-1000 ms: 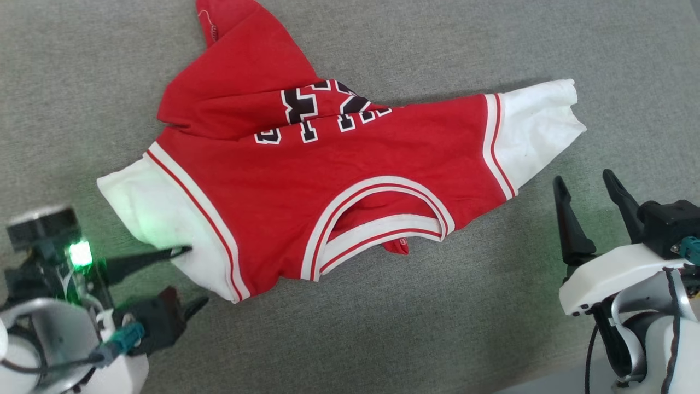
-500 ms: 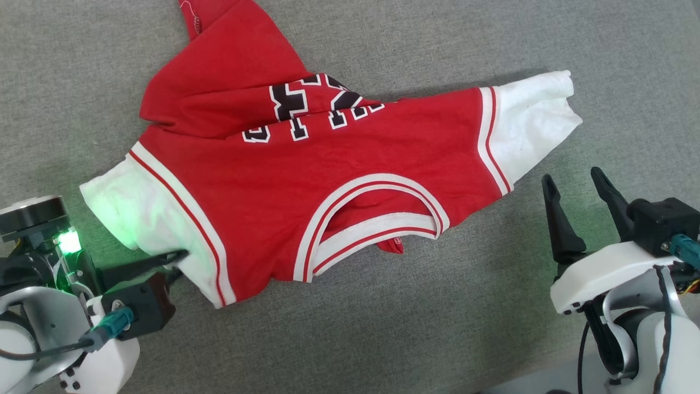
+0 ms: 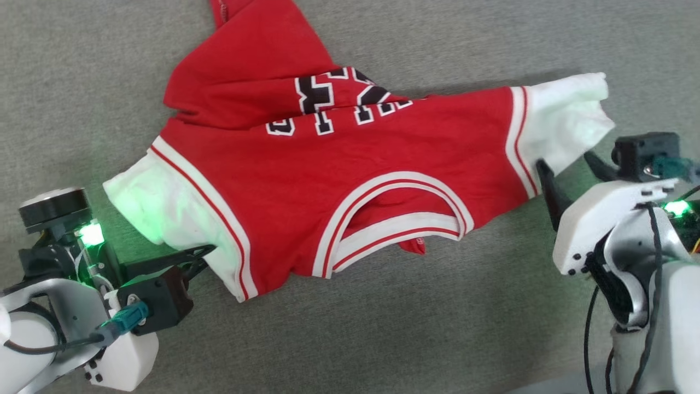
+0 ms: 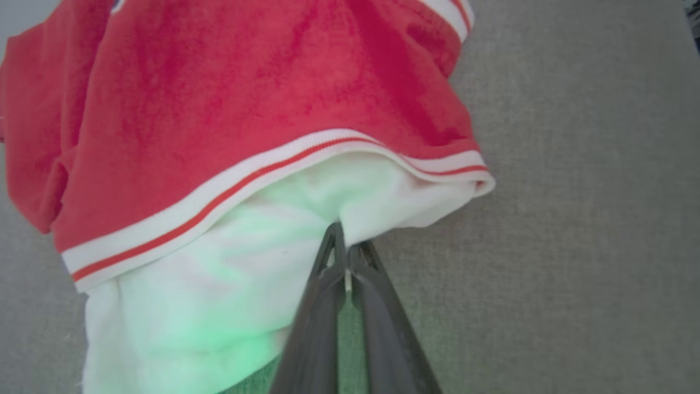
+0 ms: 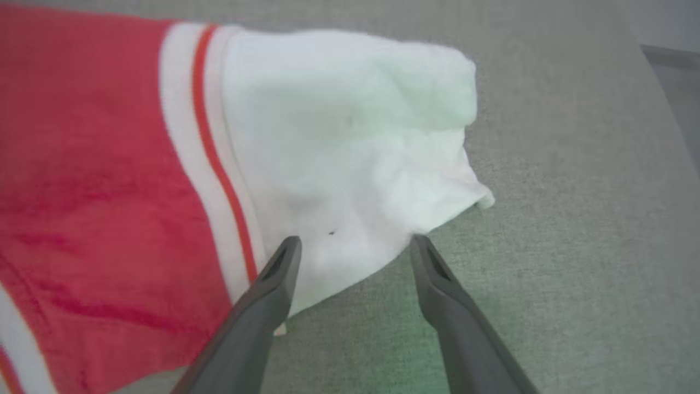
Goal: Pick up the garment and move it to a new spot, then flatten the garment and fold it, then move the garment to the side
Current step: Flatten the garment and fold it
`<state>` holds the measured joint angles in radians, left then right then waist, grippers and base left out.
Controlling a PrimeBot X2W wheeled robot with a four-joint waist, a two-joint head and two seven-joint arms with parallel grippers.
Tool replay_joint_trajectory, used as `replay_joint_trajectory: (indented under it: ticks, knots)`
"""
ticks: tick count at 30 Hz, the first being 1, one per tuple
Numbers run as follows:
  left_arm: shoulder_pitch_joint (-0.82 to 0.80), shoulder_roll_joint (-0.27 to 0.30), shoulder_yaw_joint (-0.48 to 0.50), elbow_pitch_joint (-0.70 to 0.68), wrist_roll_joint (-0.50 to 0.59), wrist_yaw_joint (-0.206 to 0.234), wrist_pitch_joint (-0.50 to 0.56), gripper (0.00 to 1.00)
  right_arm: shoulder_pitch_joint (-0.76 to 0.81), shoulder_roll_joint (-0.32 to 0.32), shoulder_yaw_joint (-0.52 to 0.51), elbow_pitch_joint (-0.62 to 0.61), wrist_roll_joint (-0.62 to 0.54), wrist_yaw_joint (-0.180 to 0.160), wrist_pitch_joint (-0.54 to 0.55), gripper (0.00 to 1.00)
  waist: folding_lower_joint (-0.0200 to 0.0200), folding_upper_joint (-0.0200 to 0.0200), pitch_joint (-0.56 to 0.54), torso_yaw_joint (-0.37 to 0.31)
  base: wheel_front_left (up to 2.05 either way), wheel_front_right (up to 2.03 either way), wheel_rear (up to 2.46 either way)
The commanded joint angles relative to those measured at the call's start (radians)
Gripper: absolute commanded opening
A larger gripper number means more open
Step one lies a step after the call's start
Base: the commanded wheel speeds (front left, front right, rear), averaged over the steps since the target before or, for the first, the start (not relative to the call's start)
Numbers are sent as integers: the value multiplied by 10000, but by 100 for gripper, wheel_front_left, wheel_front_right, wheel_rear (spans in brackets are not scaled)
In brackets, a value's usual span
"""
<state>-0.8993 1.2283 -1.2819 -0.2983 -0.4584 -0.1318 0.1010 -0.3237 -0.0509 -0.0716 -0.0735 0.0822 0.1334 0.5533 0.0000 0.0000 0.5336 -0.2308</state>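
Observation:
The garment (image 3: 350, 164), a red jersey with white sleeves and black lettering, lies crumpled on the grey cloth surface, neck opening toward me. My left gripper (image 3: 205, 254) is shut on the edge of its left white sleeve (image 3: 158, 210); the left wrist view shows the garment (image 4: 229, 109) with the closed left gripper (image 4: 344, 241) pinching that white sleeve (image 4: 229, 273). My right gripper (image 3: 566, 164) stands open at the right white sleeve (image 3: 563, 123). In the right wrist view the right gripper (image 5: 353, 243) straddles the lower edge of that sleeve (image 5: 350, 142).
Grey woven cloth (image 3: 437, 339) covers the whole surface around the garment. A pale edge (image 5: 672, 54) shows at the far right of the right wrist view.
My left gripper has shut on the left sleeve's edge. My right gripper has moved up to the right sleeve, still open. The head camera has shifted slightly.

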Motion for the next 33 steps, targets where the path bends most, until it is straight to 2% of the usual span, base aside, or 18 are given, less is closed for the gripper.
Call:
replay_joint_trajectory:
  ticks: [1, 5, 10, 12, 13, 17, 22, 27, 30, 33]
  knots:
    - [-150, -39, 10, 21, 0, 29, -54, 0, -27, 4, -6, 100, 51, -50, 197, 100, 0, 0, 79, 88, 0, 0, 0]
    - [-228, -196, 10, 120, 16, 29, -169, 0, -339, 7, -182, 563, 35, -50, 2077, 100, 0, 0, 257, 299, 0, 0, 0]
    - [-362, -274, 7, 308, -2, 29, -364, 0, -397, 59, -150, 852, 359, -33, 3448, 100, 0, 0, 405, 460, 0, 0, 0]
    - [-429, -298, 10, 406, -55, 30, -436, 0, -437, 82, -69, 869, 390, -29, 3579, 57, 0, 0, 428, 491, 0, 0, 0]
    - [-479, -328, 13, 473, -104, 30, -479, 0, -508, 83, -123, 846, 465, -29, 3511, 0, 0, 0, 433, 507, 0, 0, 0]
    - [-679, -649, 19, 860, -503, 30, -891, 0, -690, 47, -294, 603, 440, -30, 3019, 0, 0, 0, 227, 634, 0, 0, 0]
    - [-897, -1049, 15, 1517, -1661, 30, -1822, 0, -777, 15, -503, -273, 398, -30, 2509, 0, 0, 0, -359, 854, 0, 0, 0]
    - [-1173, -1360, 10, 1910, -3594, 30, -3124, 0, -686, -2, -966, -1555, 925, -32, 2518, 0, 0, 0, -921, 1237, 0, 0, 0]
    - [-1448, -1392, 14, 2030, -4661, 30, -3502, 0, -853, -3, -1323, -2231, 1356, -30, 2670, 0, 0, 0, -1069, 1467, 0, 0, 0]
    - [-1720, -1446, 87, 2141, -5609, 30, -3639, 0, -1292, 3, -1506, -2408, 1462, -30, 2784, 0, 0, 0, -1046, 1637, 0, 0, 0]
